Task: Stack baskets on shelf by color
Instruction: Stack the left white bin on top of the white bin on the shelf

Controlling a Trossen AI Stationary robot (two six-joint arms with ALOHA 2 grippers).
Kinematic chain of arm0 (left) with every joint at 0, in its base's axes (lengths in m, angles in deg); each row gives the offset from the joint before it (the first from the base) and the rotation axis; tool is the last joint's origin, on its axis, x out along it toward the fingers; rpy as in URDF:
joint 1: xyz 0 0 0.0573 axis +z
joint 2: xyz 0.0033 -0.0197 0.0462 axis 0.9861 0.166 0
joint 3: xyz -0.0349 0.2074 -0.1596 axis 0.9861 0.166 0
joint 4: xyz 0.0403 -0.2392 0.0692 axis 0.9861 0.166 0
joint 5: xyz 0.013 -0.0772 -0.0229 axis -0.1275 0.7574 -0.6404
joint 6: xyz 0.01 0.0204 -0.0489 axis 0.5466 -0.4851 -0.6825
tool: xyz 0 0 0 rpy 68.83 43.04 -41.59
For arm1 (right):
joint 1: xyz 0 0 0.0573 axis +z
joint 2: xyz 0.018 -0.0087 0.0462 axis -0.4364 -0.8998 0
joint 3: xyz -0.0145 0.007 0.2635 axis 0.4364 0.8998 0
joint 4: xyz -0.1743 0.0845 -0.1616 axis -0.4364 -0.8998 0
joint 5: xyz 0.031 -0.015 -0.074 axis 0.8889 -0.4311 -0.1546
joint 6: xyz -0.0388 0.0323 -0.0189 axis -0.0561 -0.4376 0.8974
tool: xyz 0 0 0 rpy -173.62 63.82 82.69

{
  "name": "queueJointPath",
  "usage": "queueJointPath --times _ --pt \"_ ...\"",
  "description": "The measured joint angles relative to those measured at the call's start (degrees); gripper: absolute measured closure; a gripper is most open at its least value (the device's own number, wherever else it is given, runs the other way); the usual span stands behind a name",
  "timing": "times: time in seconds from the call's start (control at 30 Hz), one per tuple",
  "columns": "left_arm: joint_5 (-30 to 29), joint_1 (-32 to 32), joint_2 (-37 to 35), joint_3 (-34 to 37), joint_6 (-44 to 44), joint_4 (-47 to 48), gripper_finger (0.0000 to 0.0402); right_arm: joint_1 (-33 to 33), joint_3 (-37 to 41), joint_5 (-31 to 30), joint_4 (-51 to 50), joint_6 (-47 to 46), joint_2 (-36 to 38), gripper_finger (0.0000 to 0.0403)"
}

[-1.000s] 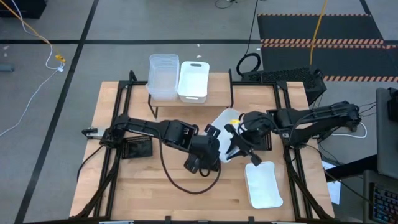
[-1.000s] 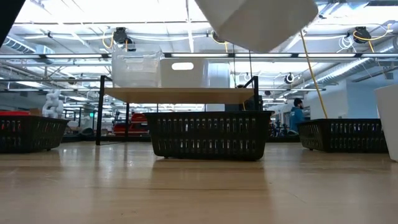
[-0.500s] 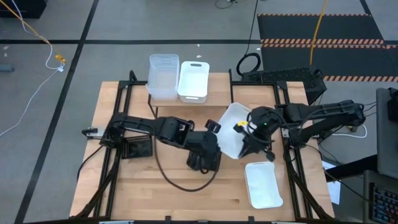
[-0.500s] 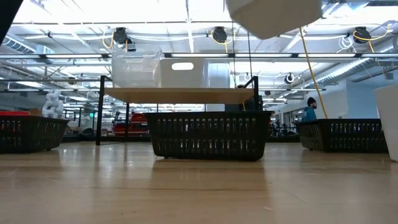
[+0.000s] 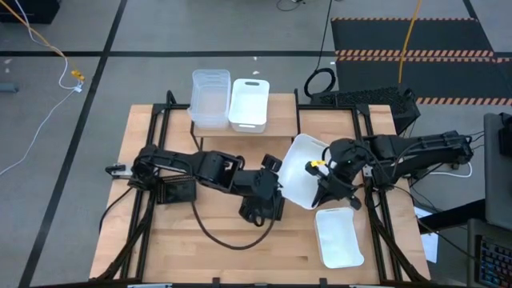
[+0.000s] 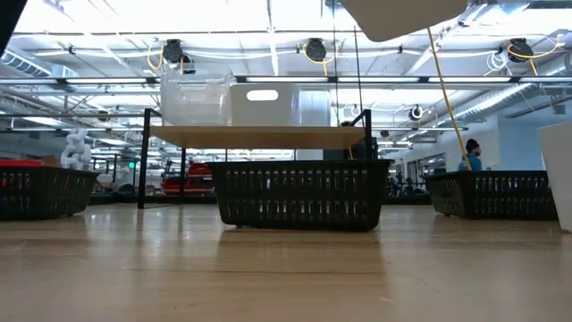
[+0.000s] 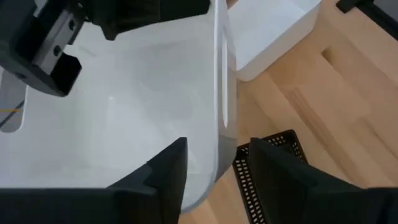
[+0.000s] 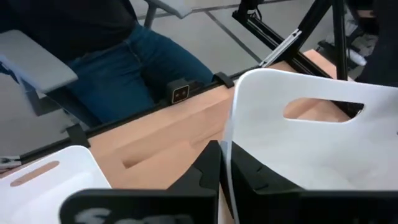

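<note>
Wood surface (image 5: 160,240) below me, and I've got a white basket (image 5: 302,170) up in the air over its middle, open side up, tilted, long axis running diagonally toward the shelf (image 5: 280,122). My right pincer (image 8: 225,163) is clenched on its long side wall; my left pincer (image 7: 214,163) straddles the rim of the front handle-end wall, a finger on each side of the wall. Nothing sits inside it. Just beside, near the front right, a second white basket (image 5: 338,237) lies on the surface. On the shelf, a clear basket (image 5: 210,99) and a white one (image 5: 249,104) stand side by side, touching. Black perforated baskets (image 6: 300,192) rest on the surface, one below my left arm (image 5: 178,190).
</note>
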Motion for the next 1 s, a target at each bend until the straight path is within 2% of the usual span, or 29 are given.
queueJointPath --times 0.07,0.2,0.27,0.43,0.63,0.73,0.87,1.0 --pt "-0.18 0.05 0.02 0.07 -0.17 0.01 0.0256 -0.05 0.02 -0.05 0.03 0.25 -0.10 0.0402" --pt "-0.15 0.06 -0.26 0.05 -0.12 0.41 0.0355 -0.08 0.00 -0.22 -0.07 1.22 -0.02 0.0402" --pt "0.45 0.17 -0.28 0.11 -0.22 0.92 0.0384 -0.20 0.00 -0.17 -0.44 1.36 -0.04 0.0401" --pt "-1.71 1.71 -0.68 0.15 -2.36 2.63 0.0394 -1.20 -0.16 -0.91 0.01 -2.07 0.35 0.0356" --pt "-5.27 9.14 -1.57 0.13 -2.62 11.49 0.0398 -1.35 -0.07 -17.52 3.48 -6.36 3.81 0.0278" --pt "-7.43 14.36 -1.64 0.11 -3.76 13.98 0.0398 -1.22 -0.08 -22.93 6.68 -8.85 6.90 0.0249" --pt "-6.46 20.31 -1.70 0.11 -2.94 14.64 0.0399 -1.26 -0.09 -26.74 6.90 -12.28 10.90 0.0230" --pt "-4.10 24.67 -3.12 0.13 -0.14 14.03 0.0399 -1.27 -0.09 -29.60 3.85 -13.63 13.95 0.0228"
